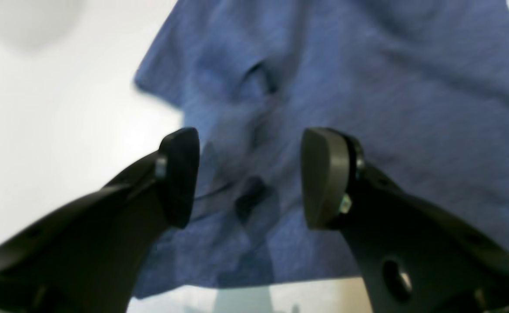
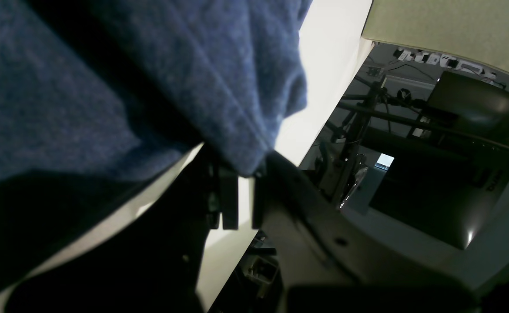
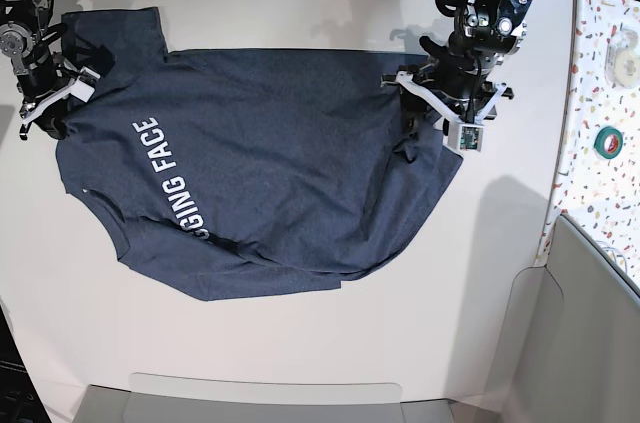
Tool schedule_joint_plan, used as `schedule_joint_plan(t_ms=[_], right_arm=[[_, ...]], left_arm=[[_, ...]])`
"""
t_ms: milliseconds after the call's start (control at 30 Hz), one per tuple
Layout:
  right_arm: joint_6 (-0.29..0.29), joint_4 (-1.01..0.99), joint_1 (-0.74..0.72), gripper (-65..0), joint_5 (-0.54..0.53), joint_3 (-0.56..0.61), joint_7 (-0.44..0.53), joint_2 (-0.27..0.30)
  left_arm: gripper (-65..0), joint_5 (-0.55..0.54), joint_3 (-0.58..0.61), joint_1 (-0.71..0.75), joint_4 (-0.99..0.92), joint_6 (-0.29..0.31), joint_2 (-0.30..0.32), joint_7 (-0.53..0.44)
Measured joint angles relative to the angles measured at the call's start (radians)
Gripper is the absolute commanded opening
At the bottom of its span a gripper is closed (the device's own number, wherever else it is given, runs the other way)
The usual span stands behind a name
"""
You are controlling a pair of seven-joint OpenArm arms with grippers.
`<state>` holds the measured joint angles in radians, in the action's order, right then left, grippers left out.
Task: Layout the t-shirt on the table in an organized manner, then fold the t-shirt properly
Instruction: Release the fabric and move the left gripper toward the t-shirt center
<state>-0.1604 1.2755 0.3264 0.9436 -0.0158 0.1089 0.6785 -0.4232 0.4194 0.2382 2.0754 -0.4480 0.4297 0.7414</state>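
In the left wrist view, the left hand (image 1: 251, 178) is partly open and holds nothing, with the t-shirt (image 1: 254, 252) spread before and between its fingers.

In the right wrist view, the right hand (image 2: 239, 191) is closed on a fold of the t-shirt.

In the base view, the t-shirt lies rumpled across the white desk (image 3: 300, 353), between the two hands and reaching under the left one; its lettering (image 3: 170, 178) sits nearer the right.

Green tape roll (image 3: 609, 142) on confetti-speckled strip (image 3: 590, 183), off surface's right edge. Grey chair (image 3: 575, 333) by surface's near right corner. Dark monitor (image 2: 450, 161) beyond edge.
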Motion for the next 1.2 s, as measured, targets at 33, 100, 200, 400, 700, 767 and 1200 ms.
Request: schedule_joint_plan(t_ms=[33,100,200,400,700,767,1200], right_arm=[[0.001,0.000,0.000,-65.0,0.000,0.000,-0.001,0.000],[0.001,0.000,0.000,-65.0,0.000,0.000,-0.001,0.000],[0.000,0.000,0.000,-65.0,0.000,0.000,-0.001,0.000],[0.000,0.000,-0.002,-65.0,0.002,0.000,-0.006,-0.007],[0.002,0.001,-0.002,-65.0,0.015,-0.003,-0.012,-0.019],[0.003,0.002,-0.002,-65.0,0.015,-0.006,-0.012,-0.021],[0.007,0.002,0.000,-65.0,0.025,-0.007,-0.025,-0.032]], left_arm=[[-29.1,0.000,0.001,-0.005,0.000,-0.005,-0.002,-0.019],[-29.1,-0.002,0.000,-0.018,-0.001,-0.008,-0.002,-0.090],[-32.3,0.001,0.000,-0.036,0.000,-0.007,-0.002,-0.219],[-33.9,0.000,0.005,-0.053,-0.001,-0.004,-0.002,-0.245],[-30.1,0.005,0.099,-0.117,-0.003,0.372,0.002,-0.016],[-30.2,0.012,0.109,-0.162,-0.002,0.495,0.003,0.063],[-30.2,0.024,0.255,-0.387,-0.187,0.730,0.118,0.122]])
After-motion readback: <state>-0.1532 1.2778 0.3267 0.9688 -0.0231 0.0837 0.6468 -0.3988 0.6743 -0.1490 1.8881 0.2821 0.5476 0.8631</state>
